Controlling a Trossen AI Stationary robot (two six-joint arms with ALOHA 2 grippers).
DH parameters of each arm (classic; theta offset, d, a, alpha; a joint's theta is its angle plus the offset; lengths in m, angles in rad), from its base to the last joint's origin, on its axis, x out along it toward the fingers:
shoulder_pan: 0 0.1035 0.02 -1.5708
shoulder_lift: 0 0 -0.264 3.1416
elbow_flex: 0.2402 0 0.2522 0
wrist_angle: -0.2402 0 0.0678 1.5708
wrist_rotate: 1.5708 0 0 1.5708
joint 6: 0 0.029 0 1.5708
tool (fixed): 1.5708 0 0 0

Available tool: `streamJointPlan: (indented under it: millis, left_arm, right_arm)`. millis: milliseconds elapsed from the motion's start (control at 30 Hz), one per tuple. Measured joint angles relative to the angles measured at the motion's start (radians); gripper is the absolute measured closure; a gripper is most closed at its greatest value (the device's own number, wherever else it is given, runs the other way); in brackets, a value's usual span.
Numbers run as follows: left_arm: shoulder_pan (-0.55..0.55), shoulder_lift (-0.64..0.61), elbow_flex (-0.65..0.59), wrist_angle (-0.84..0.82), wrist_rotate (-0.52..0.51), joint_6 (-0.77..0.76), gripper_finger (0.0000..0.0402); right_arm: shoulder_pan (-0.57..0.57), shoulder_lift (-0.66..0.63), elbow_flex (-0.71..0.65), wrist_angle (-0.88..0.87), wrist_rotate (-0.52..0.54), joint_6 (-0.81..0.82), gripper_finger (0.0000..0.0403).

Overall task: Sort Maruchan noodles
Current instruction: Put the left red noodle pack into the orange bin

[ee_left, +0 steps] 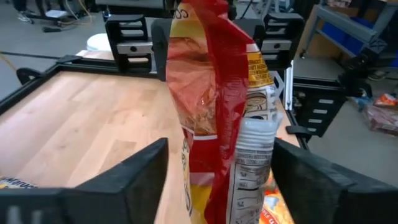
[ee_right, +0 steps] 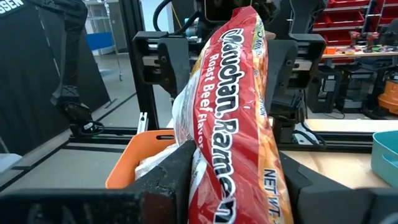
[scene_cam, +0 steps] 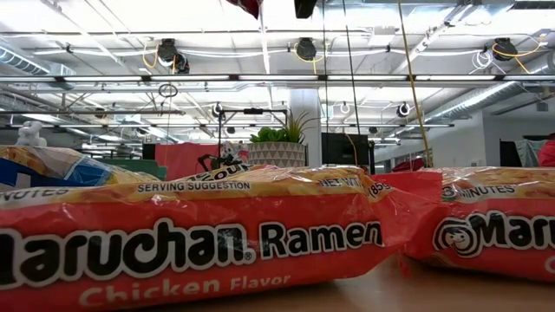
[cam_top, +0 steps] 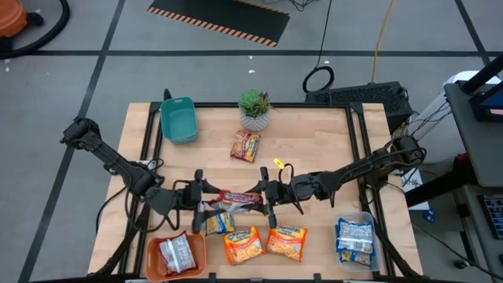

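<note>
A dark red Maruchan packet (cam_top: 236,197) hangs in the air over the table's middle, between my two grippers. My right gripper (cam_top: 266,196) is shut on its right end. My left gripper (cam_top: 203,201) is open, and its fingers stand on either side of the packet's left end (ee_left: 217,143). Two orange packets (cam_top: 242,244) (cam_top: 287,241) (cam_top: 218,222) lie flat on the table near the near edge. Another packet (cam_top: 246,145) lies by the plant. Blue-and-yellow packets (cam_top: 355,238) lie in the clear bin, and a silver packet (cam_top: 176,253) lies in the orange bin. My right gripper pinches the red packet's right end (ee_right: 236,155) between its two fingers, coming level from the table's right. The packet stands on edge, lifted clear of the table, and reaches out toward the left gripper.
A teal bin (cam_top: 179,119) stands at the far left and a potted plant (cam_top: 255,108) at the far middle. The orange bin (cam_top: 161,271) is at the near left corner and the clear bin (cam_top: 369,255) at the near right. Bare wood lies at the far right.
</note>
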Motion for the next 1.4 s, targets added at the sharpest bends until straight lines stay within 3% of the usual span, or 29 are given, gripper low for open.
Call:
streamJointPlan:
  millis: [400,500,767,1067,1200,1400]
  left_arm:
    - [-0.002,0.0,0.0,-0.001,0.018,0.001,0.027]
    - [-0.002,0.0,0.0,-0.002,0.016,0.001,0.0289]
    - [-0.006,-0.001,0.0,-0.003,0.021,0.045,0.0297]
    - [-0.085,-0.002,0.0,-0.004,0.014,0.284,0.0298]
    - [-0.156,-0.006,0.0,-0.017,0.016,0.388,0.0298]
    - [-0.335,-0.02,0.0,-0.207,-0.045,0.424,0.0298]
  right_arm:
    - [0.0,0.0,0.0,-0.001,0.003,0.001,0.0273]
    - [0.0,0.0,0.0,-0.002,0.003,0.001,0.0273]
    - [0.016,0.0,0.0,0.004,0.043,-0.041,0.0259]
    - [0.046,-0.058,0.0,-0.004,0.048,-0.038,0.015]
    - [0.074,-0.117,0.0,-0.057,0.05,-0.044,0.0122]
    - [0.139,-0.209,0.0,-0.185,0.053,-0.054,0.0113]
